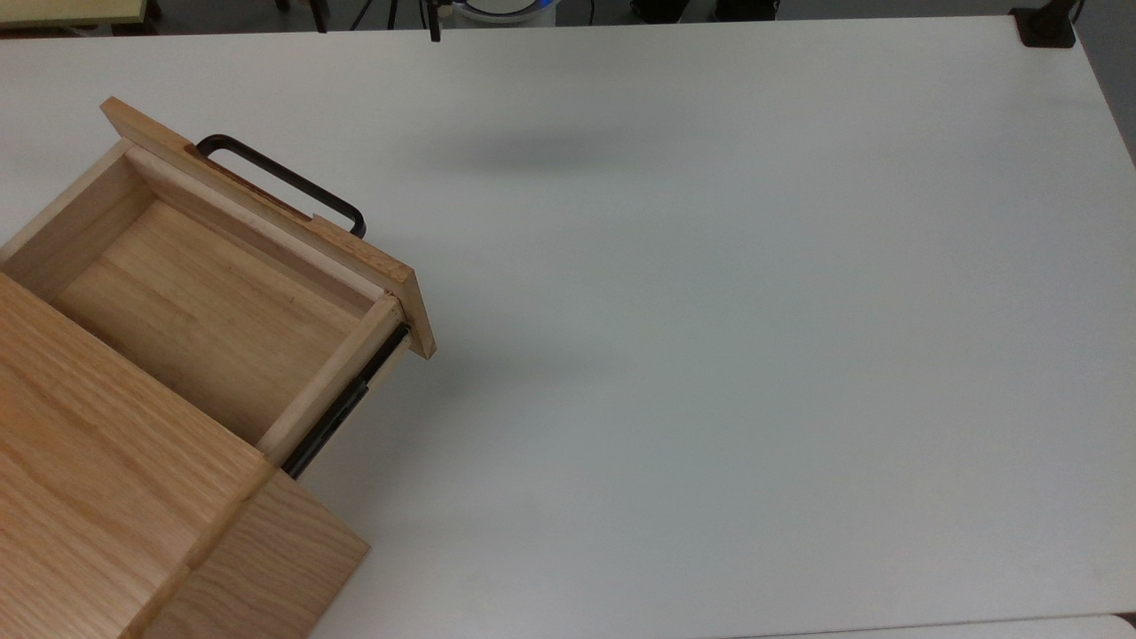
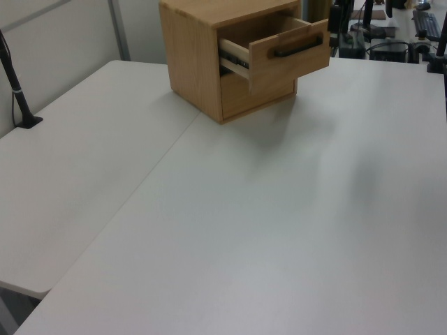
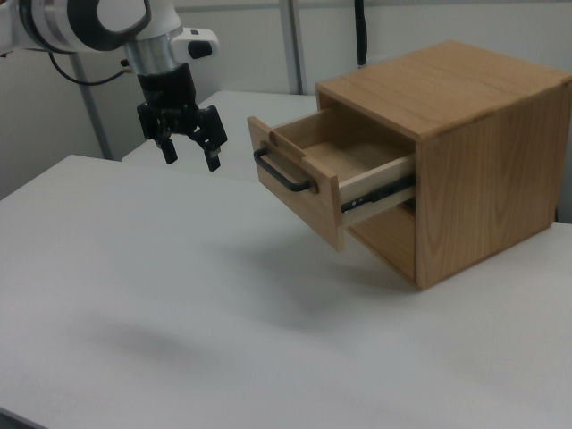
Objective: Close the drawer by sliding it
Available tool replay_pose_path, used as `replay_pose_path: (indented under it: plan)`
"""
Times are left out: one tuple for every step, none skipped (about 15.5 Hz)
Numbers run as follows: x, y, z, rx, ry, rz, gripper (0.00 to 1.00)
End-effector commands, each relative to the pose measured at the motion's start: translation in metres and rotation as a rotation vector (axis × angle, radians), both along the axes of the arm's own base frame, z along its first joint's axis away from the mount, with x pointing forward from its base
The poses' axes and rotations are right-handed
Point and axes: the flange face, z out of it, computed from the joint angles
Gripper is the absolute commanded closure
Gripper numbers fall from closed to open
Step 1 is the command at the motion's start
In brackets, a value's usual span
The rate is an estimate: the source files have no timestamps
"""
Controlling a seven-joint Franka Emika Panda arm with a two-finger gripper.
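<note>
One gripper (image 3: pixel 189 143) is seen in the right view, hanging above the table (image 3: pixel 134 295) with its fingers spread apart and nothing held. The drawer (image 3: pixel 308 174) is pulled well out of the cabinet (image 3: pixel 474 152). Its front panel and handle (image 3: pixel 281 174) are faced toward the gripper, near it on the right view's right and a little lower. The slide axis is judged to run from the gripper into the cabinet, so a push on the panel is called for.

Robot lab: white worktables (image 2: pixel 209 230), partition walls, clamped camera pole (image 2: pixel 15 87).
</note>
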Motion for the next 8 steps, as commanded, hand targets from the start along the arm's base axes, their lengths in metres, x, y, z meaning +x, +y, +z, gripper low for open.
replay_pose_path:
  plan:
    - [-0.004, -0.007, 0.001, 0.006, -0.021, -0.001, 0.00]
    - [-0.004, -0.011, 0.001, 0.006, -0.017, -0.004, 0.00]
    - [-0.005, -0.016, 0.003, 0.008, -0.022, -0.013, 0.00]
    - [-0.004, -0.024, 0.010, 0.007, -0.040, -0.026, 0.00]
    - [0.001, -0.029, 0.005, 0.011, -0.040, -0.043, 0.00]
    - [0.004, -0.033, 0.000, 0.018, -0.032, -0.054, 0.00]
    - [0.005, -0.034, -0.002, 0.020, -0.027, -0.058, 0.00]
    - [0.005, -0.034, -0.001, 0.020, -0.026, -0.076, 0.00]
